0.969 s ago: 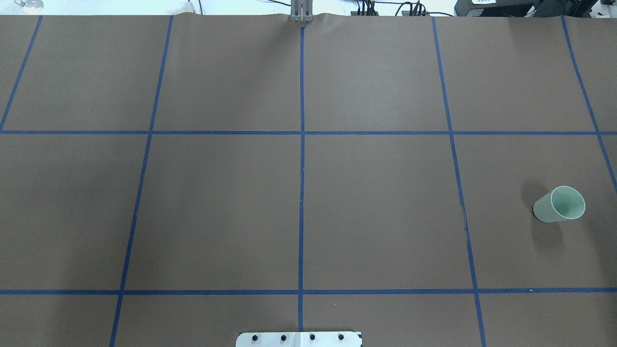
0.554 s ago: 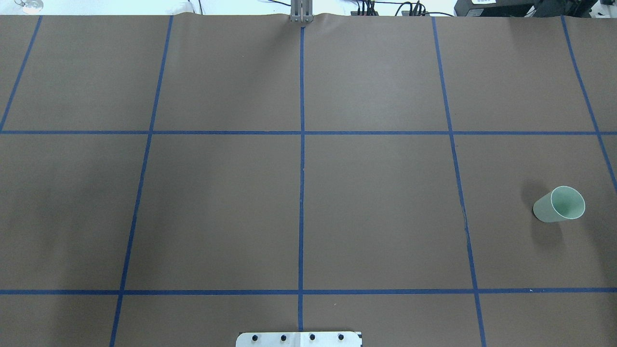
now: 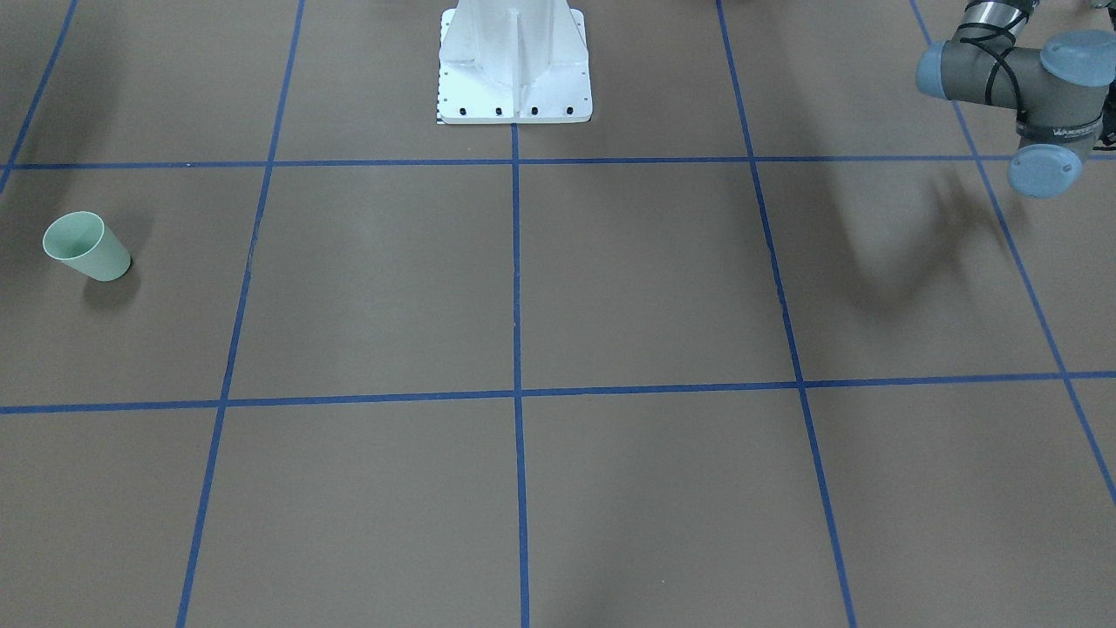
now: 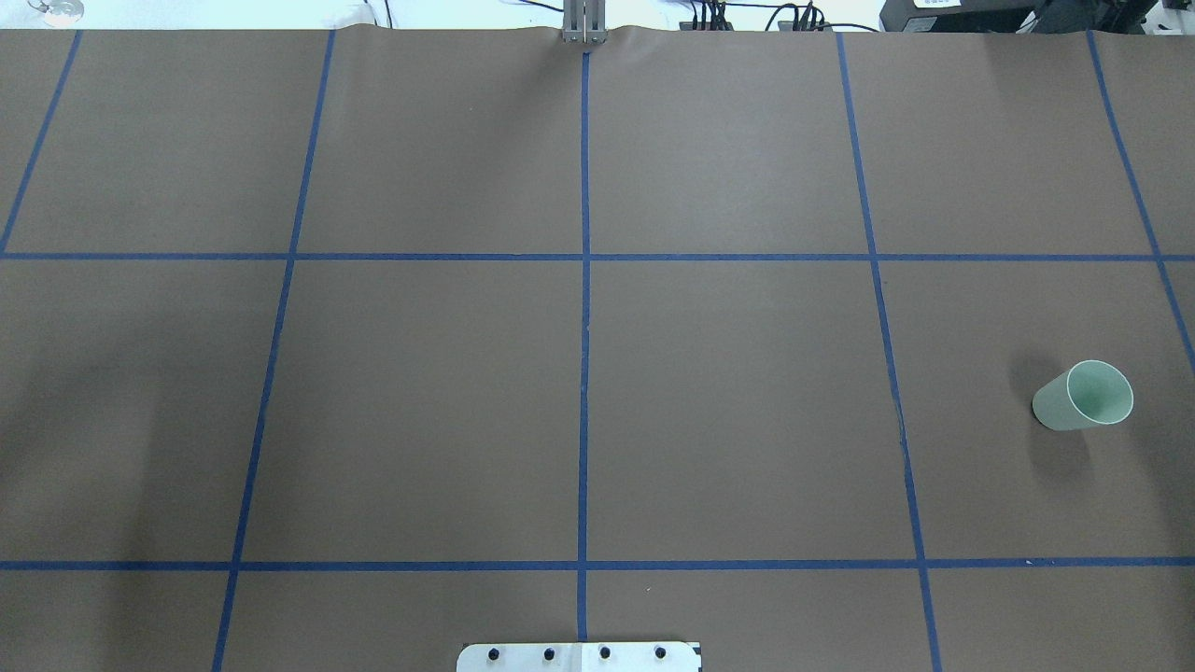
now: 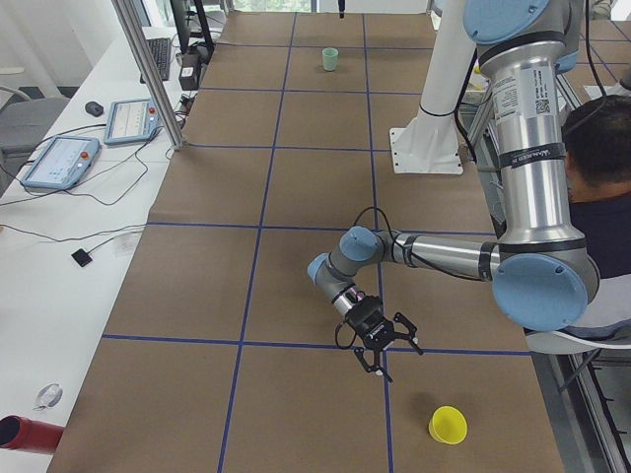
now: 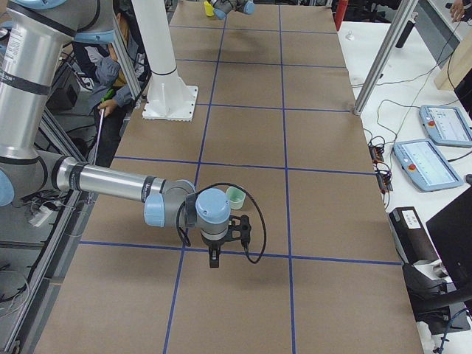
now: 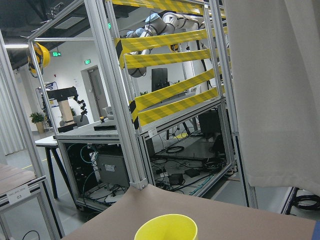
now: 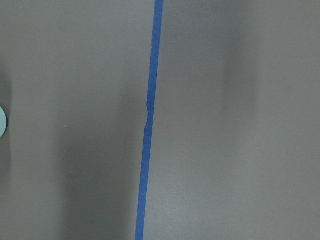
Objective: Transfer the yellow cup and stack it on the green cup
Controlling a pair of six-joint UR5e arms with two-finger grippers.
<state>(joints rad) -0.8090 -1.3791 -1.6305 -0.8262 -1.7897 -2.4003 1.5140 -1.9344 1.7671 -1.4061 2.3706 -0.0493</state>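
Observation:
The green cup (image 4: 1083, 396) stands upright on the brown table at the right; it also shows in the front view (image 3: 87, 247) and at the left edge of the right wrist view (image 8: 1, 122). The yellow cup (image 5: 448, 425) stands upright near the table's left end, and its rim fills the bottom of the left wrist view (image 7: 166, 227). My left gripper (image 5: 385, 350) hangs above the table, apart from the yellow cup; it is open. My right gripper (image 6: 214, 259) points down beside the green cup (image 6: 235, 197); it is open.
The white robot base (image 3: 514, 65) stands at the table's robot side. Blue tape lines (image 4: 583, 373) grid the brown cover. A seated person (image 5: 601, 197) is beside the robot's left arm. Tablets (image 5: 61, 161) and cables lie on the side bench.

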